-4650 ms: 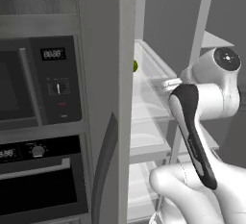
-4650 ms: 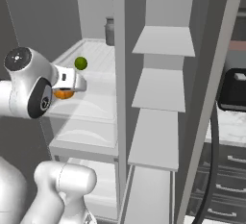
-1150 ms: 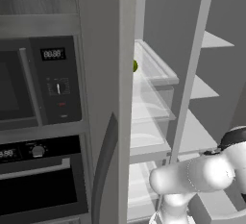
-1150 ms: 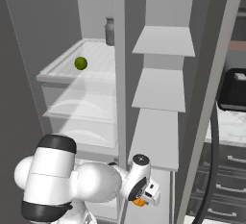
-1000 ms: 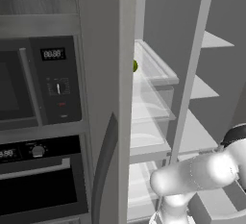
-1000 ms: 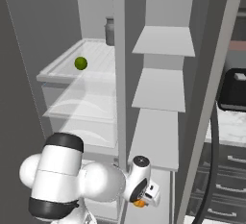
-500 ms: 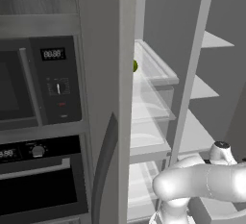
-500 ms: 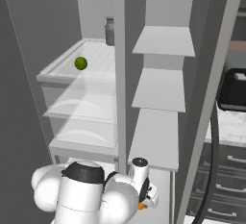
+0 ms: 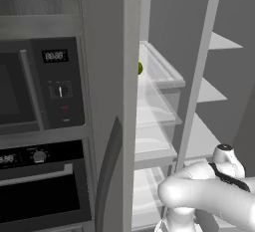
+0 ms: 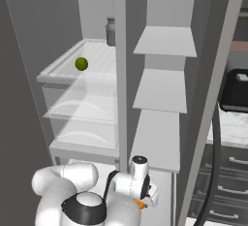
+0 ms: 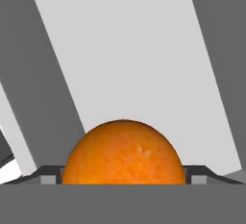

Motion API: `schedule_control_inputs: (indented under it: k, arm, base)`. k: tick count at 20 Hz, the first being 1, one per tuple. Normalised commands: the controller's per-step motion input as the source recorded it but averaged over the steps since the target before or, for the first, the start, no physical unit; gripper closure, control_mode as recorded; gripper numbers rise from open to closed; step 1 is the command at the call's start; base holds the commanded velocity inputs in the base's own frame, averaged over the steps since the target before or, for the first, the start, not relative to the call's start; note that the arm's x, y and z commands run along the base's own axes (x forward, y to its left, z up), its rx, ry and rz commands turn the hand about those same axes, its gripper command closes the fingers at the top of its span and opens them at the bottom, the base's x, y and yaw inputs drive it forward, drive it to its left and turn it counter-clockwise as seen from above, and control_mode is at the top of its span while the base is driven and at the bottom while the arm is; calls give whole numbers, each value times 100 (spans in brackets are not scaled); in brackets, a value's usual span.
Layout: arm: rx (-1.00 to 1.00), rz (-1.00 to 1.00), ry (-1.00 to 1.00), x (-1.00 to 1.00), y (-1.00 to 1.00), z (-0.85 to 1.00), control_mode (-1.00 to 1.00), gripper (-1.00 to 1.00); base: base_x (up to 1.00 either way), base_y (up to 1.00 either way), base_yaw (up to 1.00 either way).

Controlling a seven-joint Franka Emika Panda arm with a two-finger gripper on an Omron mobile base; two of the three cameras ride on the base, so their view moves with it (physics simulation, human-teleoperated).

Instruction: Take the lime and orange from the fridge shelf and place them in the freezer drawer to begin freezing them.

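Below the fridge shelf, low at the foot of the open fridge, the white arm is folded down on itself, and that posture suits the job: the freezer drawer should lie down there, well under the shelf, though I cannot make the drawer out. Largest of all is the fridge, door swung wide, its translucent trays stacked on one side and opaque grey shelves on the other. On the topmost translucent tray, the fridge shelf, the lime sits alone near the front rim, with a dark jar behind it at the back wall. Far beneath that shelf the claw is clenched on the orange, which bulges between the two fingertips in the hand view; from the right base view just a sliver of orange peeks below the wrist. I judge the orange is mid-delivery, and the lime awaits its turn.
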Motion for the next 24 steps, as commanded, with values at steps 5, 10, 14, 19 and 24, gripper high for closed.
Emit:
schedule_control_inputs:
  k: [5, 10, 14, 19, 24]
  arm:
    - [0, 0, -4, 0, 0, 0, -100, -100]
    - [0, 0, -13, -8, 0, 11, -100, -100]
    - [0, 0, -22, -45, 7, 57, -100, -100]
    - [0, 0, -18, -43, 11, 47, -100, -100]
    - [0, 0, -23, -58, 24, 94, -100, -100]
  base:
    - [0, 0, 0]
    - [0, 0, 0]
    - [0, 0, 0]
    - [0, 0, 0]
    - [0, 0, 0]
